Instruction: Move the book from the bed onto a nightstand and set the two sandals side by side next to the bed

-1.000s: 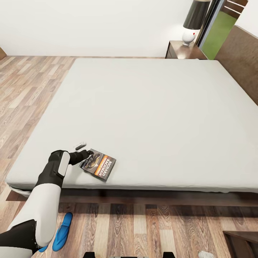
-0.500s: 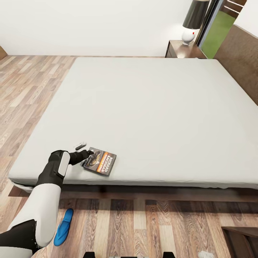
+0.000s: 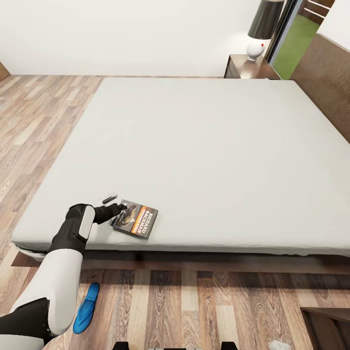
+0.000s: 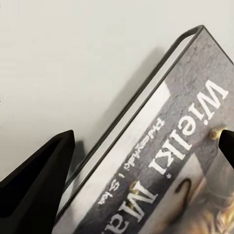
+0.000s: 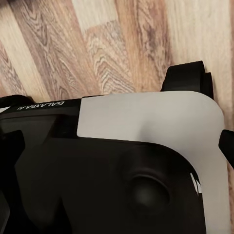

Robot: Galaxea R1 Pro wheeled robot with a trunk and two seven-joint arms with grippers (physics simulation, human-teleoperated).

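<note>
Paperback book (image 3: pixel 135 219) lies flat near the front left corner of the bed (image 3: pixel 204 146), its dark cover with an orange band and white lettering facing up, one corner turned toward the bed's front edge. The left end effector (image 3: pixel 118 209) reaches over the mattress to the book's left edge; in the left wrist view its fingers (image 4: pixel 36 183) stand spread apart on either side of the book's edge (image 4: pixel 161 161), released and not clamping it. A small white and grey object (image 3: pixel 108 198) sits on the mattress just beside the end effector. One bright blue sandal (image 3: pixel 86 308) lies on the wood-plank floor (image 3: pixel 204 306) in front of the bed, beside the left arm. At the far corner a dark nightstand (image 3: pixel 245 68) carries a lamp (image 3: pixel 262 29). The right wrist view shows the robot's own dark and white body (image 5: pixel 146 146) over the floor; whether the right end effector is spread or clenched, I cannot tell.
</note>
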